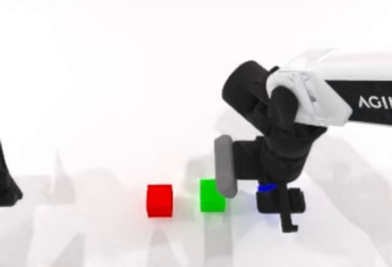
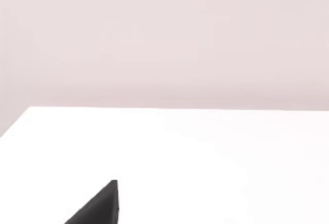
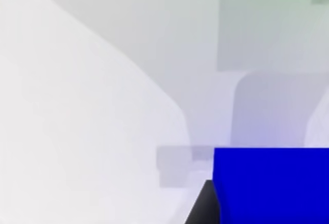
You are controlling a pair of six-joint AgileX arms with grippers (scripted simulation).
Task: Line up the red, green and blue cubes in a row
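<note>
While the left arm [image 1: 7,184] parks, the right gripper's [image 1: 274,195] jaws clasp the blue cube [image 1: 267,187] beside green [image 1: 212,196].

Right arm [image 1: 318,98]: white shell link with a black side panel bearing white lettering, of which "AGI" shows before the frame edge; rounded matte black housings follow toward the wrist, with a grey capsule-shaped bar [image 1: 225,166] mounted crosswise below them. Right gripper [image 1: 280,209]: black and blocky, ending in thin black fingers; one dark wedge of a finger [image 3: 203,206] shows in the right wrist view. Left arm [image 1: 7,184]: only a black curved piece at the table's left edge, and a black pointed fingertip [image 2: 100,206] in the left wrist view.
</note>
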